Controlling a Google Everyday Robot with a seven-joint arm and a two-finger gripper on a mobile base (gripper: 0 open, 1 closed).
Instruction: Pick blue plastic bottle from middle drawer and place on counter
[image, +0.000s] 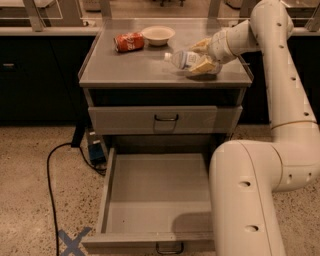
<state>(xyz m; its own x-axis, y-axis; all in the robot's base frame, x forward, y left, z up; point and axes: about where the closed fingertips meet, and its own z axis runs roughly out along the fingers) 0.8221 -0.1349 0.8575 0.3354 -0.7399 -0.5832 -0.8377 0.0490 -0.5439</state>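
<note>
The blue plastic bottle (184, 60) lies on its side at the right of the counter (130, 67), white cap pointing left. My gripper (201, 55) reaches in from the right and is shut on the bottle, one pale finger (202, 45) behind it and one in front. The bottle looks to be resting on or just above the counter top. The middle drawer (155, 192) is pulled out wide below, its flat floor bare, with its dark handle (169, 247) at the front.
A red soda can (129, 41) lies on the counter's back left beside a white bowl (158, 34). A closed upper drawer (165, 120) sits under the top. My arm's large link (245, 200) covers the drawer's right side. A black cable (52, 170) runs on the floor.
</note>
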